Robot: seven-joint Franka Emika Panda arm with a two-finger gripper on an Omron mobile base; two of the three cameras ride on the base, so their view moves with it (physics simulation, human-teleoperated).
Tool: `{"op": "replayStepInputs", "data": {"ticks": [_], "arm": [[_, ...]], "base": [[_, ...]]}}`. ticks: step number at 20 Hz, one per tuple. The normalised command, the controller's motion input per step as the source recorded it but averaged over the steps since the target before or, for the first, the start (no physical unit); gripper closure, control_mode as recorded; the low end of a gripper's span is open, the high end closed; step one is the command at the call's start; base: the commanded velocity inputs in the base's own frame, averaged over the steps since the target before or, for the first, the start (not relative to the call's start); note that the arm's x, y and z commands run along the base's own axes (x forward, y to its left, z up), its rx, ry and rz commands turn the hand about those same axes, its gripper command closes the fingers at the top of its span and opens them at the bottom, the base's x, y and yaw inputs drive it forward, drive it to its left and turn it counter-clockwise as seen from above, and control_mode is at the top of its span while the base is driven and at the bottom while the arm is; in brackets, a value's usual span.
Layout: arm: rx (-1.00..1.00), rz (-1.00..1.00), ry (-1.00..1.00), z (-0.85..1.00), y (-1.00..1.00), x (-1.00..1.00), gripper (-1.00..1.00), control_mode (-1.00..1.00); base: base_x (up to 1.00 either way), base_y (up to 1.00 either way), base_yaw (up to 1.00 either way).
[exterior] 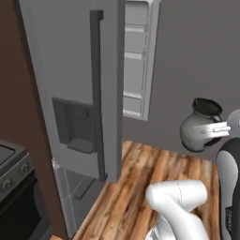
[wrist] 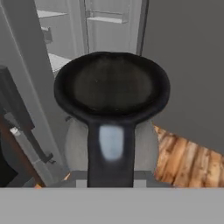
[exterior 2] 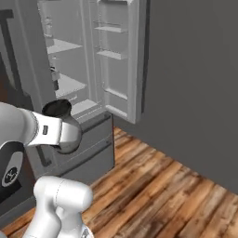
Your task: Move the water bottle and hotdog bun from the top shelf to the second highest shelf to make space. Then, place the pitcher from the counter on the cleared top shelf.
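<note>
Pitcher (wrist: 111,92) fills the foreground of the hand view, its black rim uppermost, carried clear of the floor in the gripper (exterior: 220,127), which is clenched on its handle side. Judged step: the last one, taking the pitcher to the top shelf (exterior 2: 62,46). The fridge interior lies ahead and left of the pitcher; next move calls for a lift and a reach inward. Obstruction: the closed fridge door (exterior: 79,89) and the open door (exterior 2: 123,56) flank the opening.

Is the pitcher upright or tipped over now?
Upright. The pitcher is carried in the gripper above the wooden floor, its black rim on top and its round body below. Whether it holds liquid, I cannot tell.
</note>
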Motion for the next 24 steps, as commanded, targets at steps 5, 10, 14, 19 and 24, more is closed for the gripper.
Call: {"op": "replayStepInputs", "data": {"ticks": [5, 10, 14, 19, 24], "arm": [[0.00, 0.00, 0.00, 0.00, 0.00, 0.00, 1.00, 1.00], [0.00, 0.00, 0.00, 0.00, 0.00, 0.00, 1.00, 1.00], [0.00, 0.00, 0.00, 0.00, 0.00, 0.00, 1.00, 1.00], [0.00, 0.00, 0.00, 0.00, 0.00, 0.00, 1.00, 1.00], [0.00, 0.00, 0.00, 0.00, 0.00, 0.00, 1.00, 1.00]], "base": [[0.49, -0.60, 0.47], [0.45, -0.54, 0.53], [0.45, -0.66, 0.54], [0.37, -0.73, 0.53], [0.42, -0.40, 0.43]]}}
